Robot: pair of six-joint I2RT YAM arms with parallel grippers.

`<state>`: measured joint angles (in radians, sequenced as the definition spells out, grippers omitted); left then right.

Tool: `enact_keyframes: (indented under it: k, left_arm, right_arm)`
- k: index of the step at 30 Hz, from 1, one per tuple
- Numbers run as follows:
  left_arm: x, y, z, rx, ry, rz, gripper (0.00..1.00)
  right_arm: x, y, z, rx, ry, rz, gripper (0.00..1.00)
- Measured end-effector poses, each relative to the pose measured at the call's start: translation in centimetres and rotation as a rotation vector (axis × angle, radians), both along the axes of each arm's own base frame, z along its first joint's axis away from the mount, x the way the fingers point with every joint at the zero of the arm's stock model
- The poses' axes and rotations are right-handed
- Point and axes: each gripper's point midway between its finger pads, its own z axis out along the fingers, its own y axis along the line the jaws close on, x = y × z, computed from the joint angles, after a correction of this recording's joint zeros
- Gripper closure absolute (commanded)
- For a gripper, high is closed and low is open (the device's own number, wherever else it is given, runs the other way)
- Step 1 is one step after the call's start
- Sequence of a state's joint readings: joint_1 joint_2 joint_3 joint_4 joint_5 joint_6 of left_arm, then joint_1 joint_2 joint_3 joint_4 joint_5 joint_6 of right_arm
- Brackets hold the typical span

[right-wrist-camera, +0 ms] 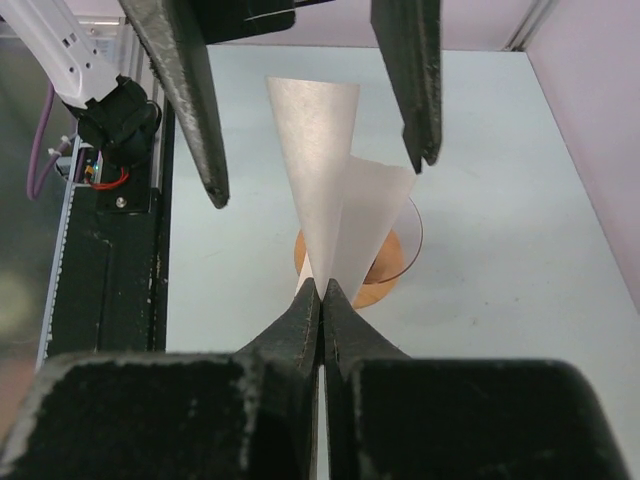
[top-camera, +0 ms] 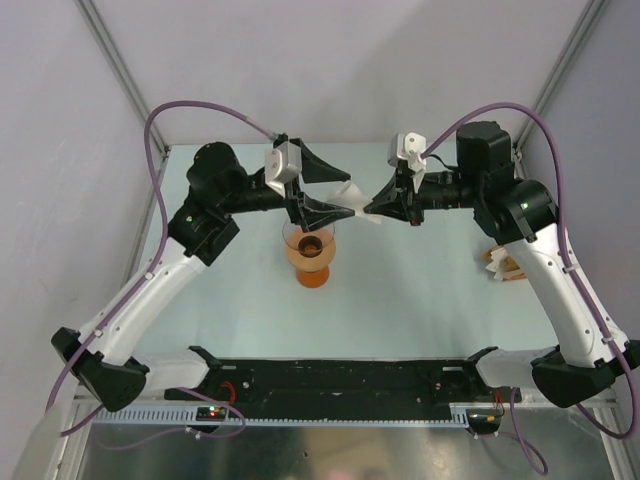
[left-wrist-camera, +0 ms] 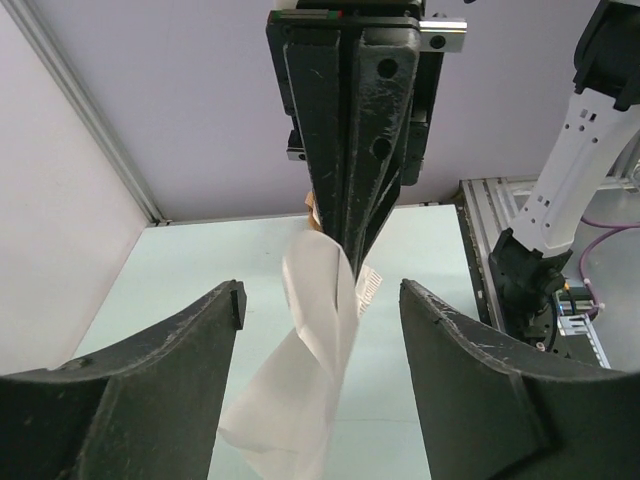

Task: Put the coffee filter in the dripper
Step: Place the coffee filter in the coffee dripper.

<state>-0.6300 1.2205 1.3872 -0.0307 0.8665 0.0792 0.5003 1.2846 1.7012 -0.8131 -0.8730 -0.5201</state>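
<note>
1. Right gripper (right-wrist-camera: 322, 292): I read both black, rough-cast fingers pressed flat together, with no gap, on the narrow end of the coffee filter (right-wrist-camera: 335, 190). Only this gripper has hold of it.

2. Coffee filter: thin, matte white paper, folded into a flattened cone that widens away from the pinch. One flap stands loose and curled. It hangs in the air above the dripper (top-camera: 310, 250), not in it.

3. Left gripper (left-wrist-camera: 320, 290): the fingers are spread wide and grip nothing. The paper passes between them, with a gap on each side in the left wrist view.

4. Dripper: a clear cone over an orange base, standing upright on the pale green, smooth table (top-camera: 420, 300). From the right wrist I see only part of its rim and base; the paper covers the rest. From above, the left fingers overlap its far rim.

5. Limits of view: the lower end of the paper is cut off in the left wrist view. At the right edge of the table, a tan-and-white paper stack (top-camera: 500, 262) is partly hidden behind the right arm.
</note>
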Motion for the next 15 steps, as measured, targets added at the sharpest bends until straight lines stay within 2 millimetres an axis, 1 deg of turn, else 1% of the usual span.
enact_keyframes:
  k: [4, 5, 6, 10, 12, 14, 15]
  left_arm:
    - [0.3, -0.6, -0.2, 0.006, 0.01, -0.007, 0.3]
    - [0.3, -0.7, -0.4, 0.008, 0.015, -0.009, 0.31]
    - [0.3, -0.8, -0.5, 0.01, 0.017, -0.011, 0.33]
    - [0.4, -1.2, -0.8, 0.016, 0.033, -0.021, 0.47]
    - [0.3, -1.4, -0.6, 0.015, 0.036, -0.032, 0.54]
    - [0.0, -1.4, -0.4, 0.013, 0.034, -0.047, 0.69]
    - [-0.1, -1.5, -0.3, 0.012, 0.032, -0.054, 0.81]
  right_arm:
    - [-0.2, 0.2, -0.1, -0.008, -0.026, 0.018, 1.0]
    - [-0.2, 0.2, -0.1, -0.01, -0.031, 0.022, 1.0]
    - [-0.3, 0.2, -0.1, -0.011, -0.035, 0.026, 1.0]
    - [-0.5, 0.4, -0.3, -0.018, -0.046, 0.039, 1.0]
    - [-0.6, 0.4, -0.3, -0.02, -0.049, 0.044, 1.0]
    - [-0.7, 0.5, -0.4, -0.021, -0.055, 0.05, 1.0]
    - [-0.7, 0.5, -0.4, -0.022, -0.056, 0.051, 1.0]
